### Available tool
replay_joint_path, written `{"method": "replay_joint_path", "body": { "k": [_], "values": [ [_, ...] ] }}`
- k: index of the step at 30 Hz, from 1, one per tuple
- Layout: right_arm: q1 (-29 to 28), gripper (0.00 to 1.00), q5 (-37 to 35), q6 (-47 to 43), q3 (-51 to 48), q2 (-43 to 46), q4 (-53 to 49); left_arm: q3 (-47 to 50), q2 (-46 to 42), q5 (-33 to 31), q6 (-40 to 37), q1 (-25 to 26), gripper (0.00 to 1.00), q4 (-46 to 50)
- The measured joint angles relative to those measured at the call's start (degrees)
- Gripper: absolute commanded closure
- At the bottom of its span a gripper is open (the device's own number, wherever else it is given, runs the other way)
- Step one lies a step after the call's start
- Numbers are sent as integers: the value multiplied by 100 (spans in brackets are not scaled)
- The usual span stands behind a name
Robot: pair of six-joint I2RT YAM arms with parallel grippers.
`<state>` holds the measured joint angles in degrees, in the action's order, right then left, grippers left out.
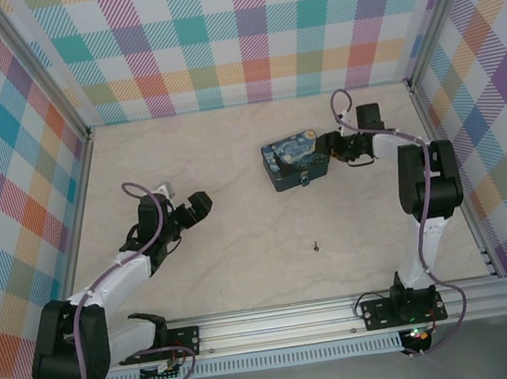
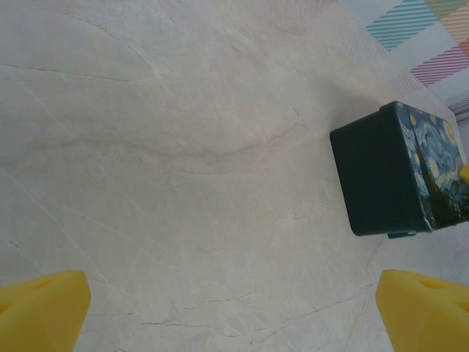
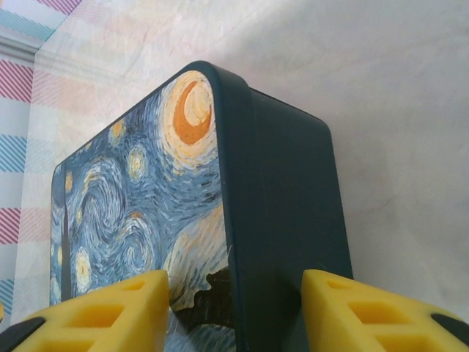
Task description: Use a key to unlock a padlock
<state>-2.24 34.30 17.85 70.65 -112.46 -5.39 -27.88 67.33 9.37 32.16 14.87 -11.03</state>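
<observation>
The tiny padlock (image 1: 304, 181) hangs at the front wall of the blue swirly-painting box (image 1: 294, 162), too small to make out in detail. The key (image 1: 316, 246), a thin grey sliver, lies alone on the table in front of the box. My right gripper (image 1: 331, 148) is at the box's right end, open. In the right wrist view its yellow fingers (image 3: 110, 312) straddle the box's (image 3: 286, 213) upper edge, one over the painted lid, one by the dark side wall. My left gripper (image 1: 202, 205) hovers open over bare table, left of the box (image 2: 396, 172).
Plaid walls close in the marble-look table (image 1: 242, 247) on three sides. A metal rail (image 1: 344, 308) with both arm bases runs along the near edge. Open table lies between the left gripper and the key.
</observation>
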Motion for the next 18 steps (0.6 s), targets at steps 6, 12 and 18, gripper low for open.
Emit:
{"method": "replay_joint_path", "body": {
  "k": [6, 12, 18],
  "values": [
    [-319, 40, -17, 289, -1067, 719, 310, 0, -22, -2, -2, 0, 0, 7],
    [-717, 31, -9, 625, -1893, 1246, 649, 0, -22, 0, -2, 0, 0, 13],
    [-1204, 28, 24, 992, -2417, 1543, 1115, 0, -22, 4, 0, 0, 0, 13]
  ]
}}
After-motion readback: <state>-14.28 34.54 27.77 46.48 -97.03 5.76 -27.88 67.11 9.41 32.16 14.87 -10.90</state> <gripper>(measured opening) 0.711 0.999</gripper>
